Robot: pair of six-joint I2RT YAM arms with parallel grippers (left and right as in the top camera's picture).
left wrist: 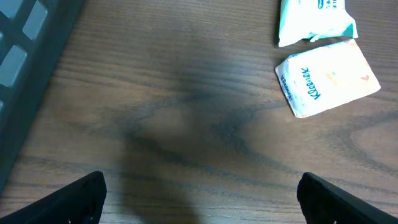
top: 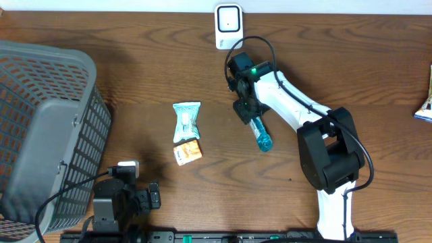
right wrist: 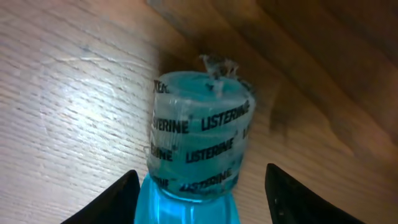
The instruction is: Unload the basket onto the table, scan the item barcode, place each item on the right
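Note:
A blue Listerine bottle (top: 260,135) lies on the wooden table, its sealed cap (right wrist: 199,130) pointing away in the right wrist view. My right gripper (top: 244,109) straddles its cap end with the jaws open. The left finger (right wrist: 112,202) sits against the bottle and the right finger (right wrist: 298,199) stands clear of it. The white barcode scanner (top: 229,25) stands at the back edge, beyond the right gripper. My left gripper (left wrist: 200,202) hovers wide open over bare wood near the front left, holding nothing.
A grey mesh basket (top: 40,135) fills the left side. A pale wipes packet (top: 186,120) and a Kleenex tissue pack (top: 188,152) lie mid-table, the tissue pack (left wrist: 326,78) ahead of the left gripper. A printed item (top: 425,101) pokes in at the right edge.

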